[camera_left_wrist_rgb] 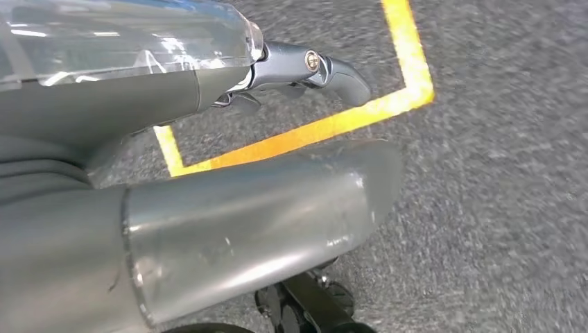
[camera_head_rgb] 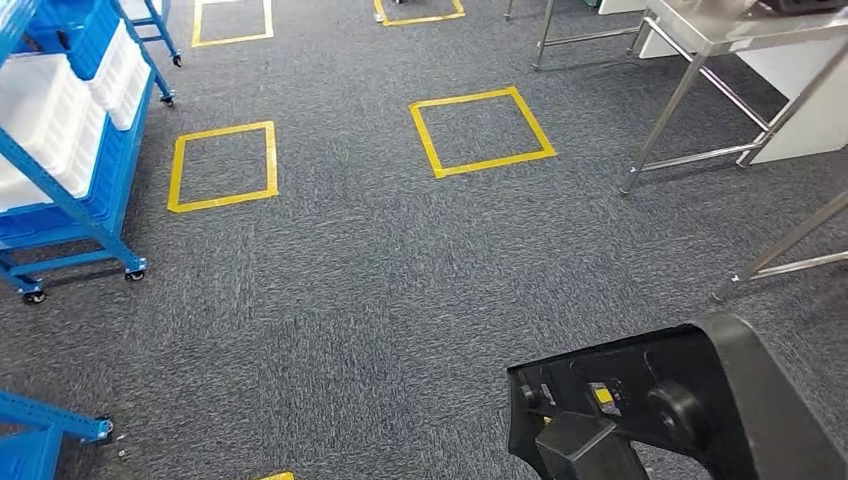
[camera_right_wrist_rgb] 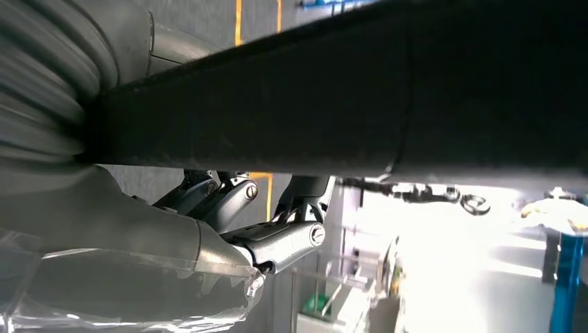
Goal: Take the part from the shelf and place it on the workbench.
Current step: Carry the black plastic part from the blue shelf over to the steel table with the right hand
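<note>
The part is a large black moulded piece with holes, yellow floor tape showing through a small one, low at the right of the head view, above the carpet. In the right wrist view the part runs as a broad black bar across the picture, and my right hand grips it with its fingers curled against its underside. My left hand hangs over the carpet beside a yellow tape corner, fingers apart, holding nothing. The steel workbench stands at the far right; the blue shelf stands at the left.
White bins sit in the blue shelf, which stands on castors. Yellow tape squares mark the grey carpet ahead. The legs of a second steel table reach in at the right edge. Another blue frame corner is at the lower left.
</note>
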